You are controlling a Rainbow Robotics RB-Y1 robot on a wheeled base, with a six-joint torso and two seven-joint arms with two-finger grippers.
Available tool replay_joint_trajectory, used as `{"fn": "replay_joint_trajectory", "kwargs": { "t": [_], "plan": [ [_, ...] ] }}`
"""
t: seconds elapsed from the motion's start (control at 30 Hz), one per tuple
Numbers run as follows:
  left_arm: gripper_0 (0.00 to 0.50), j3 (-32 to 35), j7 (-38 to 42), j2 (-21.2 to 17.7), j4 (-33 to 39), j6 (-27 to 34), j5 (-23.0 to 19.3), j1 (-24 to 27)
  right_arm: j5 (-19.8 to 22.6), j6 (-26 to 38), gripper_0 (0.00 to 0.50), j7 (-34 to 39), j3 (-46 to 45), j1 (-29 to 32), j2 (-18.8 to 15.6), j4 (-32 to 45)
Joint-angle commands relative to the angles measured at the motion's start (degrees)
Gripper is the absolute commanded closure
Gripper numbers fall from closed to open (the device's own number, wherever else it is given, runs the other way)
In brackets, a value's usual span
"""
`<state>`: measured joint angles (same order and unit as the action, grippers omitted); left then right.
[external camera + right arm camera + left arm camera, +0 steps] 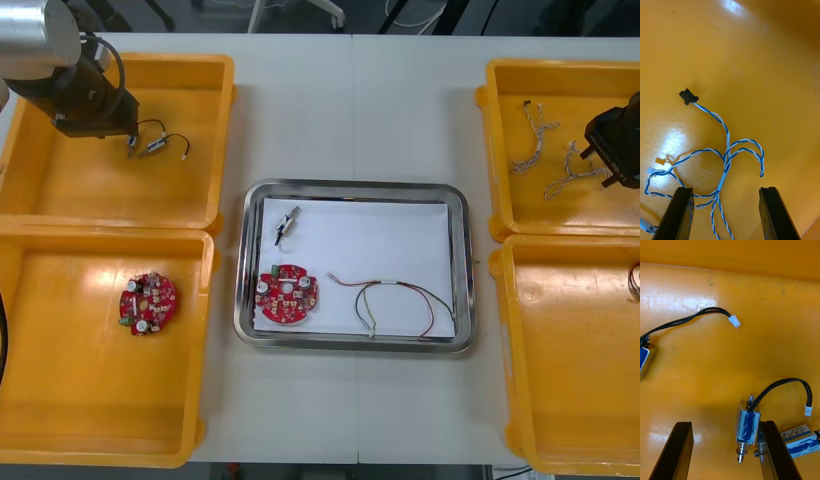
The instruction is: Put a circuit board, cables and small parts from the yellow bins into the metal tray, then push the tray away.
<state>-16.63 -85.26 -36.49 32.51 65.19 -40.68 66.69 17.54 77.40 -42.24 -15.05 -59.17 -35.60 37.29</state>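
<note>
My left gripper (pixel 130 138) (pixel 724 453) hangs open low in the far left yellow bin (pixel 60 180). A small metal part (pixel 747 425) with a black cable lies just inside one finger (pixel 775 452), and two more small metal parts (pixel 643 357) (pixel 801 437) lie nearby. My right gripper (pixel 606 160) (pixel 727 217) stands open in the far right yellow bin (pixel 520 215), straddling a twisted blue and white cable (pixel 727 157) (pixel 570 178). The metal tray (pixel 455 205), white inside, holds a red circuit board (pixel 286 295), a small metal part (pixel 287 226) and a red and yellow cable (pixel 395 300).
A second red circuit board (pixel 147 302) lies in the near left yellow bin (pixel 60 420). Another blue and white cable (pixel 532 135) rests in the far right bin. The near right yellow bin (pixel 560 400) has something dark at its outer edge (pixel 634 282).
</note>
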Motion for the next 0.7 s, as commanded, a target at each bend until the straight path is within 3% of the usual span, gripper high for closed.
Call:
{"fn": "replay_joint_trajectory", "kwargs": {
  "t": [0.03,0.3,0.7],
  "plan": [
    [0.0,-1.7,-6.1,1.0,0.1,-0.8,-0.3,3.4,-0.6,-1.0,0.0,2.2,-1.7,-2.0,-2.1,0.4],
    [0.0,-2.7,-5.8,1.4,0.1,-1.3,-0.8,3.3,-0.3,-5.9,0.0,2.4,-1.7,-1.8,-2.0,-3.5],
    [0.0,-3.9,-6.1,1.8,0.0,-3.2,-1.2,2.1,3.3,-5.5,0.0,3.8,-1.7,-1.4,-2.0,-4.9]
  ]
}}
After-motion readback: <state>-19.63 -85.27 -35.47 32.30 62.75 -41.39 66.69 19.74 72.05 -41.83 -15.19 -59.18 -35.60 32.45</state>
